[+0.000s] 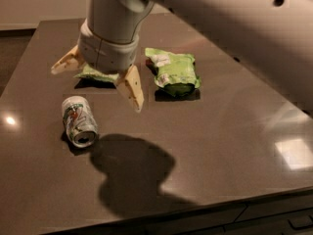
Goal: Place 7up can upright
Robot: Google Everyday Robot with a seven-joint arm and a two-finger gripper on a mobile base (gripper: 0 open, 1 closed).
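Note:
The 7up can (77,121) lies on its side on the dark table (220,146), at the left, its silver top facing the front edge. My gripper (98,84) hangs above the table just behind and to the right of the can, not touching it. It is open and empty: one cream finger (131,87) points down to the right of the can, the other (66,62) sticks out to the left.
A green chip bag (174,71) lies to the right of the gripper. A second green bag (95,74) is mostly hidden behind the gripper. The arm's shadow (132,170) falls on the table in front of the can.

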